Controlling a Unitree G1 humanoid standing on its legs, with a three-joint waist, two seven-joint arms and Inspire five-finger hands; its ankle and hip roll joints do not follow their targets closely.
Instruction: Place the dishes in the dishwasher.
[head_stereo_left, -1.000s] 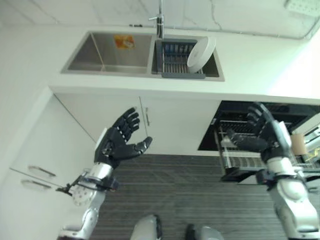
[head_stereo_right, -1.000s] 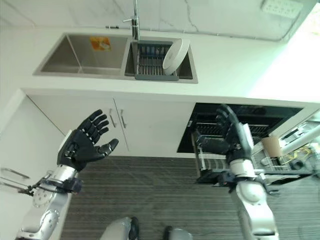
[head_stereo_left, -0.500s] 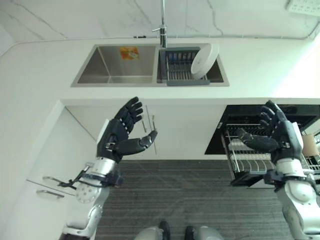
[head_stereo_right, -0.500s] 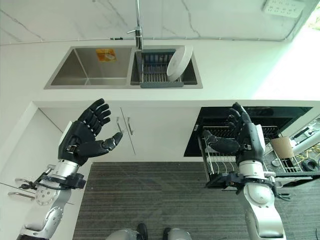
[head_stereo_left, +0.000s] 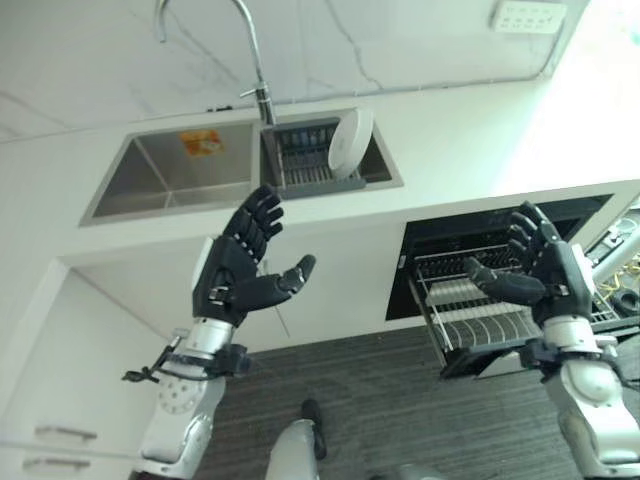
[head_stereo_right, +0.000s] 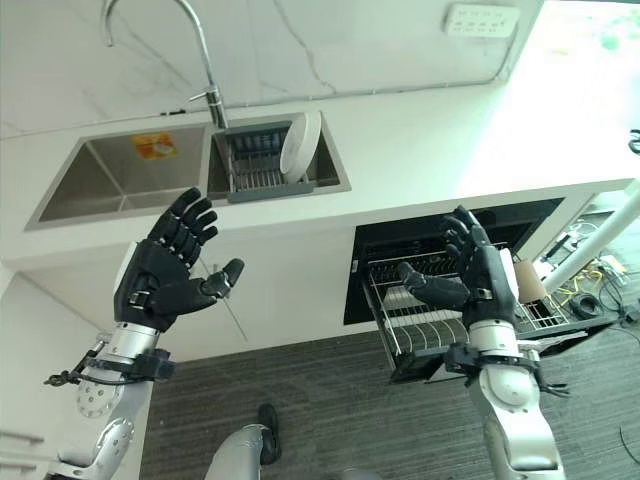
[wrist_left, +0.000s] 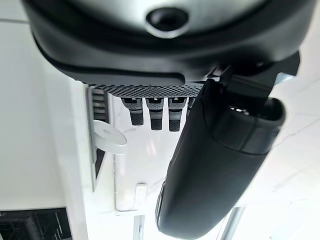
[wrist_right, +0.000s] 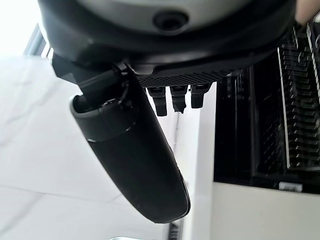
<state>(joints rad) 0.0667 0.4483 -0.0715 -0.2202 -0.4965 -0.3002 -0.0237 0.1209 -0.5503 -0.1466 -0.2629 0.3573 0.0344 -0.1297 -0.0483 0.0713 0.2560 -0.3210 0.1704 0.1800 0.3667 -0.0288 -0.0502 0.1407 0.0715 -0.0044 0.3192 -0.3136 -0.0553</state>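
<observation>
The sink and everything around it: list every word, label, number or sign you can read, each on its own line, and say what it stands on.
No text here can be read.
Orange and yellow sticker on the back wall of the left sink basin: print too small and blurred to read.
White plate in the sink rack: no marking visible.
Wall socket plate: no legible marking.

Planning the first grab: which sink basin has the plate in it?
The right basin, beside the faucet: the white plate leans on edge in its dark rack. The left basin holds no dish.
</observation>
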